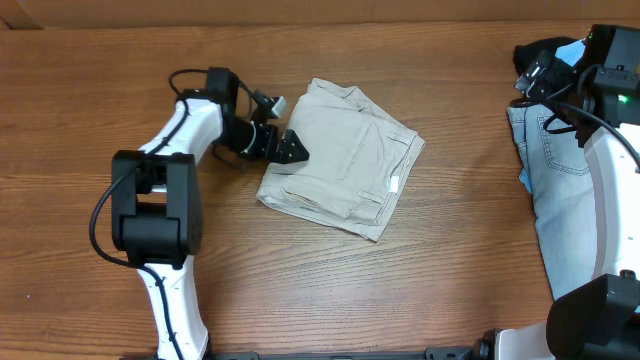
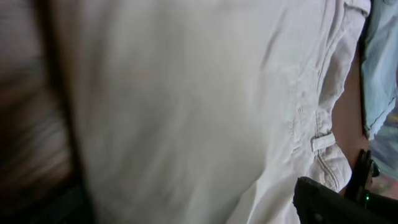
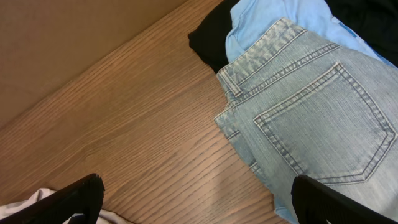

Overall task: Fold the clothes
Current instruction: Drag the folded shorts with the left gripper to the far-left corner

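Left arm reaches up from its base, then bends right, so the left gripper (image 1: 292, 148) sits at the left edge of the beige shorts (image 1: 345, 160). Its fingers look spread, pinching nothing. The shorts lie folded mid-counter (image 1: 450, 260).

Right arm stands along the right edge. The right gripper (image 3: 196, 186) is wide open over bare wood beside the denim shorts (image 3: 311, 118).

Right wrist cam shows the denim's back pocket and waistband, plus a blue garment (image 3: 261, 25) and a black one (image 3: 208, 37) peeking out above. Left wrist cam is blurry, basically all beige cloth and a belt loop (image 2: 323, 143).
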Robot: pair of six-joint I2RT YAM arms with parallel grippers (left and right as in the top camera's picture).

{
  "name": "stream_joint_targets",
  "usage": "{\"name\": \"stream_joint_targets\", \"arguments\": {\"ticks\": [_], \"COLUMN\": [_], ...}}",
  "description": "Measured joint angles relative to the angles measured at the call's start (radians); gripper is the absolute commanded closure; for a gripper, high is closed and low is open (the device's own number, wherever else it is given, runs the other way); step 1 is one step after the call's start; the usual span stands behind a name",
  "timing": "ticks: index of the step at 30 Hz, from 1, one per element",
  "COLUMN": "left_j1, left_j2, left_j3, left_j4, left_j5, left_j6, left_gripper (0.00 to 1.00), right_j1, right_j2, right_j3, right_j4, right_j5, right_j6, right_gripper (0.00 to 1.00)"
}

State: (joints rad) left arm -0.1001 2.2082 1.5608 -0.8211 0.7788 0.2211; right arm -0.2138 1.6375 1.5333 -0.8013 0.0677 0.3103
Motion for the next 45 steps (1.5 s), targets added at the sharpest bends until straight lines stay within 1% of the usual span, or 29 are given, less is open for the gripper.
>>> {"name": "stream_joint_targets", "arguments": {"ticks": [1, 3, 5, 9, 10, 12, 17, 21, 24, 29, 31, 32, 34, 35, 36, 38, 39, 41, 42, 43, 44, 45], "left_j1": [-0.008, -0.023, -0.032, -0.048, -0.052, -0.060, -0.055, 0.024, 0.142, 0.394, 0.489, 0.537, 0.635, 0.678, 0.727, 0.805, 0.839, 0.893, 0.916, 0.930, 0.940, 0.945], "left_j2": [0.000, -0.001, -0.001, -0.001, -0.001, -0.001, -0.002, -0.002, -0.002, -0.002, -0.002, -0.002, -0.002, -0.002, -0.002, -0.002, -0.002, -0.002, -0.002, -0.002, -0.002, -0.002], "left_j3": [-0.006, -0.013, -0.017, -0.018, -0.019, -0.019, -0.011, 0.039, 0.091, 0.150, 0.153, 0.153, 0.153, 0.153, 0.153, 0.153, 0.153, 0.153, 0.153, 0.153, 0.153, 0.153], "left_j4": [0.009, 0.032, 0.047, 0.071, 0.078, 0.093, 0.084, 0.054, 0.042, 0.075, 0.087, 0.090, 0.093, 0.093, 0.093, 0.093, 0.093, 0.090, 0.086, 0.080, 0.072, 0.059], "left_j5": [0.007, 0.003, -0.013, -0.060, -0.077, -0.122, -0.190, -0.232, -0.263, -0.319, -0.343, -0.354, -0.378, -0.388, -0.398, -0.406, -0.406, -0.404, -0.397, -0.389, -0.381, -0.372], "left_j6": [0.000, -0.009, -0.015, -0.033, -0.049, -0.092, -0.193, -0.273, -0.327, -0.454, -0.508, -0.537, -0.592, -0.618, -0.645, -0.695, -0.717, -0.743, -0.751, -0.759, -0.763, -0.772], "left_gripper": [0.06, 0.16, 0.30, 0.80, 0.87, 0.96, 0.96, 0.96, 0.96, 0.95, 0.90, 0.83, 0.74, 0.73, 0.73, 0.82, 0.84, 0.84, 0.82, 0.72, 0.59, 0.42], "right_j1": [0.000, 0.000, 0.000, 0.000, 0.000, 0.000, 0.000, 0.000, 0.000, 0.000, 0.000, 0.000, 0.000, 0.000, 0.000, 0.000, 0.000, 0.000, 0.000, 0.000, 0.000, 0.000], "right_j2": [0.000, 0.000, 0.000, 0.000, 0.000, 0.000, 0.000, 0.000, 0.000, 0.000, 0.000, 0.000, 0.000, 0.000, 0.000, 0.000, 0.000, 0.000, 0.000, 0.000, 0.000, 0.000], "right_j3": [0.000, 0.000, 0.000, 0.000, 0.000, 0.000, 0.000, 0.000, 0.000, 0.000, 0.000, 0.000, 0.000, 0.000, 0.000, 0.000, 0.000, 0.000, 0.000, 0.000, 0.000, 0.000], "right_j4": [0.001, 0.000, 0.001, 0.001, 0.000, 0.001, 0.000, 0.000, 0.000, 0.000, 0.000, 0.000, 0.000, 0.000, 0.000, 0.001, 0.001, 0.000, 0.000, 0.000, 0.000, 0.001], "right_j5": [0.000, -0.001, -0.001, 0.000, 0.000, 0.000, 0.000, -0.001, 0.000, 0.000, -0.001, -0.001, 0.000, -0.001, -0.001, 0.000, 0.000, -0.001, 0.000, 0.000, 0.000, 0.000], "right_j6": [0.000, 0.000, 0.000, 0.000, -0.001, 0.000, 0.000, 0.000, -0.001, 0.000, 0.000, 0.000, 0.000, 0.000, 0.000, -0.001, 0.000, 0.000, -0.001, 0.000, 0.000, 0.000], "right_gripper": [0.00, 0.00, 0.00, 0.00, 0.00, 0.00, 0.00, 0.00, 0.00, 0.00, 0.00, 0.00, 0.00, 0.00, 0.00, 0.00, 0.00, 0.00, 0.00, 0.00, 0.00, 0.00]}}
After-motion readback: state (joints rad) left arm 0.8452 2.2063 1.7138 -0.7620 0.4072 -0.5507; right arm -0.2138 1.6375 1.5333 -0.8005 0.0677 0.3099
